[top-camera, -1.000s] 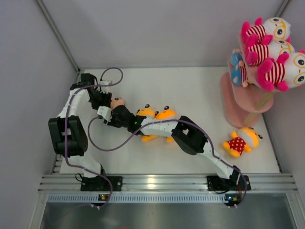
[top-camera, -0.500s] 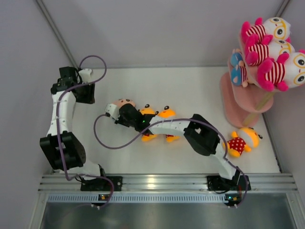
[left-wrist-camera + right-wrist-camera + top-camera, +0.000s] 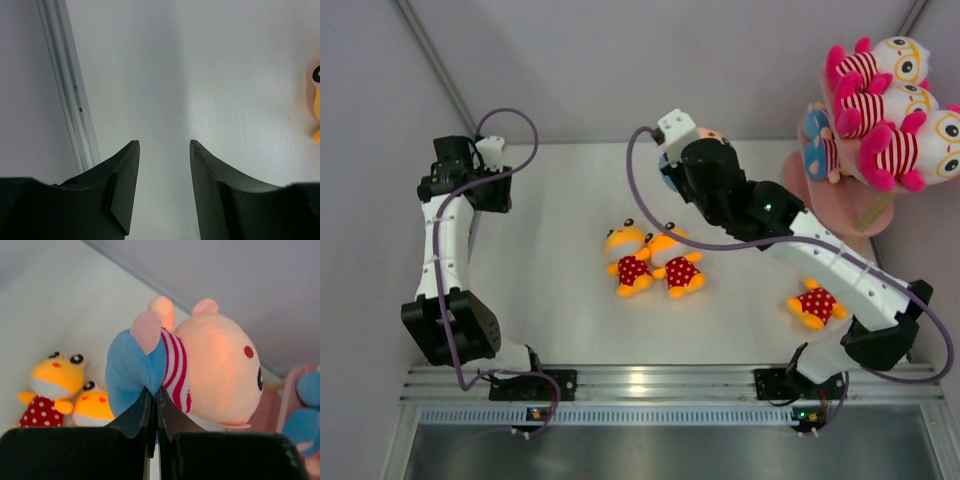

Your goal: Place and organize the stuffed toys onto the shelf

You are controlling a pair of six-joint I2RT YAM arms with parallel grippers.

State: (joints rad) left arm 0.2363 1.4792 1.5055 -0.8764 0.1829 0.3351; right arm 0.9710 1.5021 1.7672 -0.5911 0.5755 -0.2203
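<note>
A second ago both arms were bunched together over the boy doll (image 3: 200, 370) left of the middle of the surface (image 3: 740, 200). Now they are well apart. The left hand (image 3: 164, 146) has drawn back to the far left corner. Its fingers stand spread with nothing between them, so it has let go and is out of the way.

The right hand (image 3: 154, 405) has risen and swung toward the back right, taking the doll with it. Its fingers are pinched tight on the doll's blue clothing, just under the striped shirt. The doll hangs clear of the surface, its peach face turned toward the shelf (image 3: 812, 228), which is near but not yet reached.

With the right arm gone from the middle, the two orange toys (image 3: 652, 267) it was covering lie in plain sight, side by side and touching. A third orange toy (image 3: 812, 304) lies near the foot of the shelf, partly hidden by the right arm.

On the shelf, three striped dolls (image 3: 885, 105) crowd the top board, and two blue toys sit on a lower one. My judgement is that the pickup is done and the carry is well along. What remains for this doll is to set it on a free spot on a lower board, likely beside the blue toys. The thin pinch on cloth could let the doll swing or slip on the way.
</note>
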